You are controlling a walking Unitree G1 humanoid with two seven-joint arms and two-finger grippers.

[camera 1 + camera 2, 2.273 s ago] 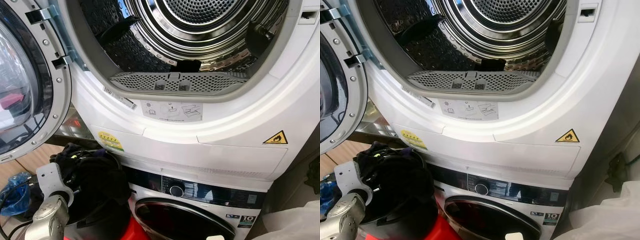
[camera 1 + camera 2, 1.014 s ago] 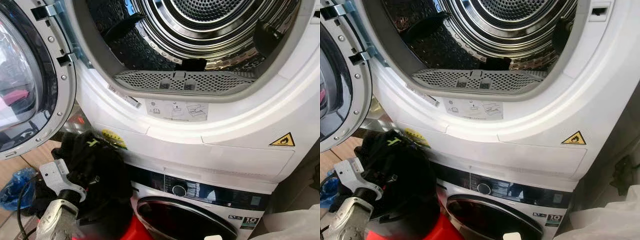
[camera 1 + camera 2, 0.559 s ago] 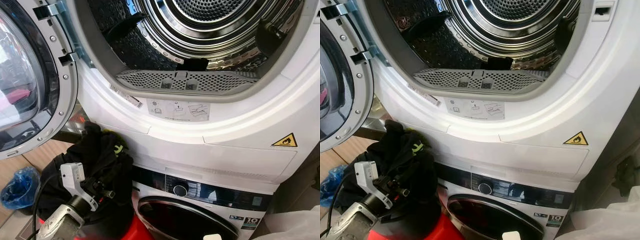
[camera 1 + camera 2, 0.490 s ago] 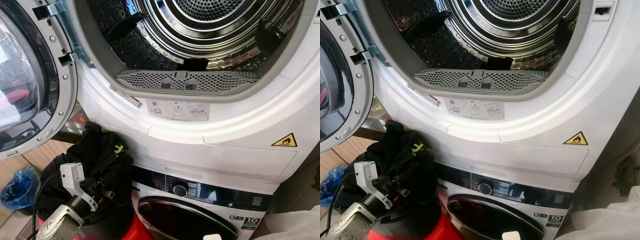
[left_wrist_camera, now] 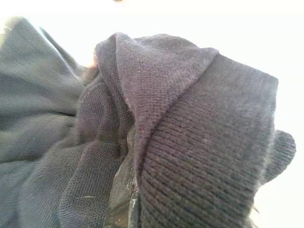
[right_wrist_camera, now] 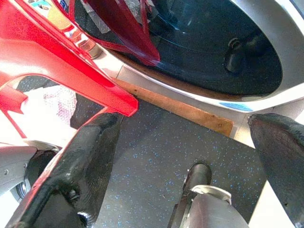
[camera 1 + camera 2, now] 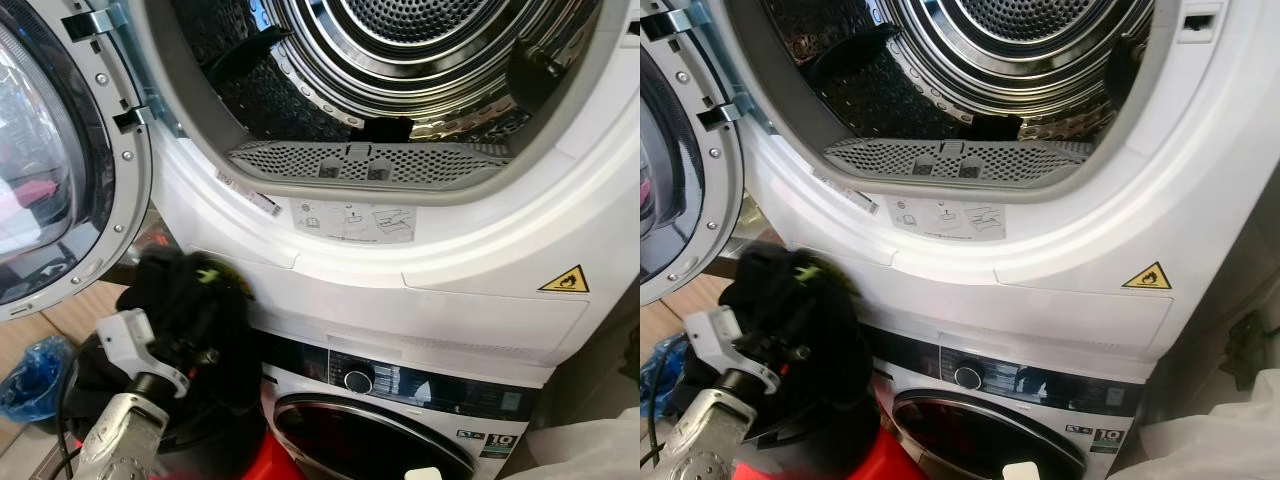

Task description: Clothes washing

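Garment: dark knitted bundle with a small yellow-green mark near its top, raised at about 8 o'clock in the head view, its long axis running roughly upright with the top leaning toward 1 o'clock, just below the dryer's white front rim. Left gripper is buried in the cloth, fingers clamped on the garment; the wrist view shows ribbed knit folded across the lens. Dryer drum stands open at 12 o'clock, its door swung out at 9 o'clock. Washer sits beneath at 6 o'clock. Right gripper hangs low over speckled dark floor beside a red basket, fingers spread wide, holding nothing
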